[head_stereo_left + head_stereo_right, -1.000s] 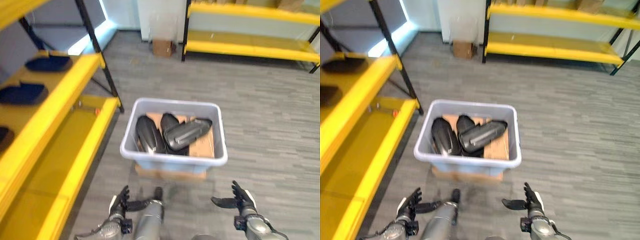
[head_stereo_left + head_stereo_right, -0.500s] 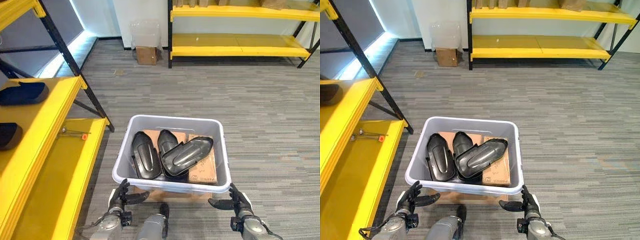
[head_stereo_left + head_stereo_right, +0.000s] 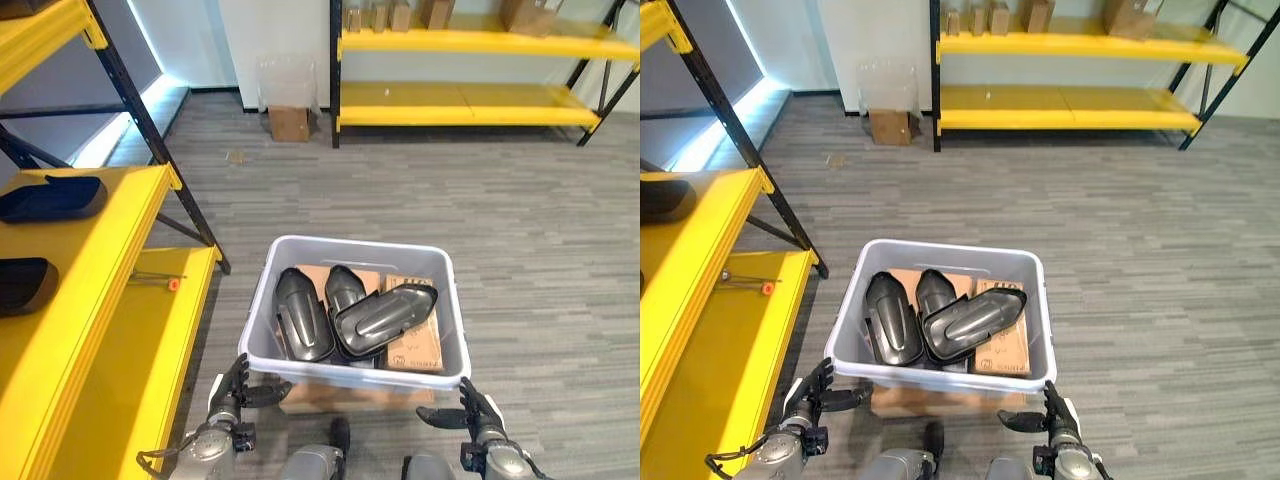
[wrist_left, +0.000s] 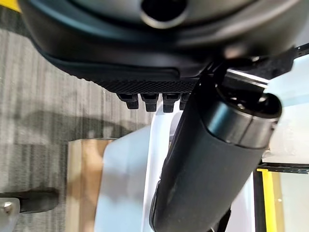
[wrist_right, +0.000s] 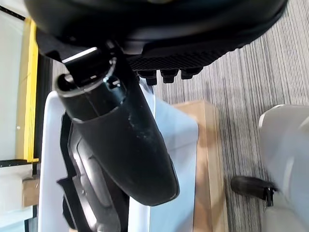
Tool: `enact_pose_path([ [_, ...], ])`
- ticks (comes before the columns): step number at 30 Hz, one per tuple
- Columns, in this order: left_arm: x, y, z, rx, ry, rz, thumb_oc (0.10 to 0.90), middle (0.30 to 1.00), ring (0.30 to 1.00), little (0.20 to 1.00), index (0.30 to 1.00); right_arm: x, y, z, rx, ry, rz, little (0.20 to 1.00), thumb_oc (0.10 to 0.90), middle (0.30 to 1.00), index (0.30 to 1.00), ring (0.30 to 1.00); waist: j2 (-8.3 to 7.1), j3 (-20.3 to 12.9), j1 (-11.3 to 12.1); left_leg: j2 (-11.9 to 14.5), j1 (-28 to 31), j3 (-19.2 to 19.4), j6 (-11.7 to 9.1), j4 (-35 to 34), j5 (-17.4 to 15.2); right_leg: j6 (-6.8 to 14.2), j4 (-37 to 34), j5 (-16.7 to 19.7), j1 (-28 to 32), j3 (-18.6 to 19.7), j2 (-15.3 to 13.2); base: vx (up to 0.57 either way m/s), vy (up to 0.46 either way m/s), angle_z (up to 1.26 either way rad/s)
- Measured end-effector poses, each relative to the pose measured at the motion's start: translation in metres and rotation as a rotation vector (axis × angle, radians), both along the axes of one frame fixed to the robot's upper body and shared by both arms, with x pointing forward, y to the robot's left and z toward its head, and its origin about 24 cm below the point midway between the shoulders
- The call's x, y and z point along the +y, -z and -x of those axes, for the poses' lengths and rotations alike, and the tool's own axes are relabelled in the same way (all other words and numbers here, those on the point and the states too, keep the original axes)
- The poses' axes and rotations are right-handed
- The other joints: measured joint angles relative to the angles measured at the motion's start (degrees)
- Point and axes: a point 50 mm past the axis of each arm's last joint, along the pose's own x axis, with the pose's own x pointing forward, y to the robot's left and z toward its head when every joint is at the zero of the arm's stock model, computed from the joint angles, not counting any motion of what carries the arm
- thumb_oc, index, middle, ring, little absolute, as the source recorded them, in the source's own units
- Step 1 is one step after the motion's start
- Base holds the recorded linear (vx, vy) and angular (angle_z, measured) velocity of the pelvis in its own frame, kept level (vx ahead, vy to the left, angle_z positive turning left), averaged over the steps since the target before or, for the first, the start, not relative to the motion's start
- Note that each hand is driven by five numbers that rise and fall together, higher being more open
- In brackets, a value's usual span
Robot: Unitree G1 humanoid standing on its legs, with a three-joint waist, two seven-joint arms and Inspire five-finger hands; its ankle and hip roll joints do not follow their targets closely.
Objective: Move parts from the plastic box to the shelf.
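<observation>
A grey plastic box [image 3: 352,245] stands on the floor before me, resting on a flat cardboard base [image 3: 325,394]. Inside lie three black moulded parts: one at the left [image 3: 303,316], one in the middle [image 3: 346,288], and one lying across on the right [image 3: 386,314], over a cardboard sheet [image 3: 416,346]. My left hand [image 3: 231,392] hangs open by the box's front left corner. My right hand [image 3: 469,411] is open by the front right corner. Neither touches a part. The yellow shelf [image 3: 105,300] on my left carries two black parts [image 3: 50,197] [image 3: 24,285].
The shelf's lower yellow level [image 3: 150,380] runs close along the box's left side, with a small orange item [image 3: 172,285] on it. Another yellow rack [image 3: 470,100] lines the back wall, with a cardboard box [image 3: 290,122] beside it. Grey floor lies open to the right.
The camera has shifted, and the box now sits closer between my hands. Both hands stay open and low, now at the box's front corners. The parts lie as before.
</observation>
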Motion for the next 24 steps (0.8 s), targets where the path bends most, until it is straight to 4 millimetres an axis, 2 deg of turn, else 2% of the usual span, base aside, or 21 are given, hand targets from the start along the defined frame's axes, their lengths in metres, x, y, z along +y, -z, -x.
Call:
enact_pose_path([
  [1, 0.003, 0.008, 0.005, 0.031, -0.038, 0.008, 0.9, 1.0, 1.0, 1.0, 1.0, -0.001, 0.001, -0.001, 0.004, 0.001, 0.0, 1.0, 0.9, 1.0, 1.0, 1.0, -0.36, 0.8, 0.4, -0.7, 0.4, 1.5, -2.1, 1.3, -0.3, 2.1, 0.3, 2.7, 1.1, 1.3, -0.9, 0.12, -0.266, -0.01],
  [3, -0.005, 0.012, 0.007, 0.037, -0.051, 0.036, 0.9, 1.0, 1.0, 1.0, 1.0, -0.004, 0.003, 0.006, 0.018, 0.008, 0.005, 1.0, 0.9, 1.0, 1.0, 1.0, 0.28, 0.5, 0.0, -0.3, 1.0, 0.6, -2.7, -2.1, 0.1, 2.1, -1.5, 3.3, 3.3, 1.8, 0.6, 0.09, -0.143, 0.25],
  [4, -0.008, 0.011, 0.006, 0.026, -0.053, 0.046, 0.9, 1.0, 1.0, 1.0, 1.0, -0.004, 0.004, 0.009, 0.029, 0.007, 0.001, 1.0, 0.9, 1.0, 1.0, 1.0, -0.03, 0.4, 0.1, -0.4, 1.3, 0.4, -2.9, -4.1, 0.3, 2.0, -2.1, 3.2, 4.7, 1.8, 1.1, 0.07, -0.109, 0.65],
  [5, -0.01, 0.01, 0.006, 0.02, -0.042, 0.053, 0.9, 1.0, 1.0, 1.0, 1.0, -0.003, 0.006, 0.01, 0.037, 0.001, -0.01, 1.0, 0.9, 1.0, 1.0, 1.0, -1.22, 0.1, -0.3, -0.6, 1.9, 0.4, -4.8, -6.4, 0.6, 1.1, -5.7, 3.8, 6.7, 1.4, 0.7, 0.1, -0.158, 0.7],
  [6, -0.015, 0.011, 0.009, 0.027, -0.033, 0.062, 0.9, 1.0, 1.0, 1.0, 1.0, -0.003, 0.005, 0.011, 0.037, 0.004, -0.014, 1.0, 0.9, 1.0, 1.0, 1.0, -2.2, 0.5, -0.1, 0.0, -0.2, 0.0, -3.3, 1.6, -0.6, 0.7, -7.6, 4.9, 6.9, -1.2, -0.1, 0.06, -0.108, 0.34],
  [7, -0.016, 0.014, 0.019, 0.049, -0.033, 0.068, 0.9, 1.0, 1.0, 1.0, 1.0, -0.003, 0.002, 0.009, 0.023, -0.002, -0.01, 1.0, 0.9, 1.0, 1.0, 1.0, -0.6, -0.4, 0.6, 3.0, 2.6, -1.9, -4.8, 0.3, -3.0, 0.6, -8.0, 5.0, 7.1, -1.2, 1.6, 0.08, -0.142, 0.13],
  [9, -0.013, 0.016, 0.024, 0.071, -0.029, 0.066, 0.9, 1.0, 1.0, 1.0, 1.0, -0.002, 0.0, 0.007, 0.009, -0.012, -0.016, 1.0, 0.9, 1.0, 1.0, 1.0, -1.8, -0.9, 0.5, 3.5, 4.6, -1.0, -5.8, -4.7, -0.7, 0.7, -9.6, 5.7, 8.4, -1.5, 1.4, 0.06, -0.122, -0.02],
  [10, -0.01, 0.016, 0.026, 0.074, -0.033, 0.06, 0.9, 1.0, 1.0, 1.0, 1.0, -0.001, 0.0, 0.007, 0.01, -0.011, -0.018, 1.0, 0.9, 1.0, 1.0, 1.0, -2.84, -1.9, 0.5, 3.5, 5.3, -1.3, -6.4, -7.2, 0.0, 0.3, -11.9, 6.6, 8.7, -0.3, 2.2, 0.05, -0.105, 0.03],
  [12, -0.008, 0.016, 0.028, 0.078, -0.032, 0.053, 0.9, 1.0, 1.0, 1.0, 1.0, -0.001, -0.001, 0.006, 0.001, -0.012, -0.017, 1.0, 0.9, 1.0, 1.0, 1.0, -3.53, -2.7, 1.1, 3.9, 6.2, -1.6, -6.7, -9.8, 1.3, 0.0, -14.9, 8.1, 9.5, -0.5, 3.0, 0.04, -0.084, -0.02],
  [14, -0.006, 0.017, 0.03, 0.086, -0.031, 0.047, 0.9, 1.0, 1.0, 1.0, 1.0, 0.001, -0.008, 0.0, -0.035, -0.022, -0.022, 1.0, 0.9, 1.0, 1.0, 1.0, -3.64, -3.1, 1.1, 4.9, 7.9, -1.5, -6.8, -12.7, 3.3, -0.6, -17.6, 10.0, 11.1, -0.6, 4.0, 0.04, -0.065, -0.09],
  [20, -0.01, 0.012, 0.026, 0.06, -0.012, 0.053, 0.9, 1.0, 1.0, 1.0, 1.0, 0.006, -0.024, -0.01, -0.116, -0.047, -0.029, 1.0, 0.9, 1.0, 1.0, 1.0, -2.53, -4.4, 0.8, 7.1, 11.4, -1.2, -7.7, -18.6, 7.0, -1.9, -20.8, 12.0, 13.3, -0.8, 6.3, 0.03, -0.043, -0.08],
  [24, -0.011, 0.01, 0.023, 0.046, -0.007, 0.056, 0.9, 1.0, 1.0, 1.0, 1.0, 0.005, -0.032, -0.016, -0.155, -0.058, -0.025, 1.0, 0.9, 1.0, 1.0, 1.0, -2.46, -4.4, -0.3, 7.9, 13.1, -1.4, -8.3, -20.8, 7.6, -2.1, -22.5, 12.2, 14.9, -1.2, 7.2, 0.03, -0.017, 0.02],
])
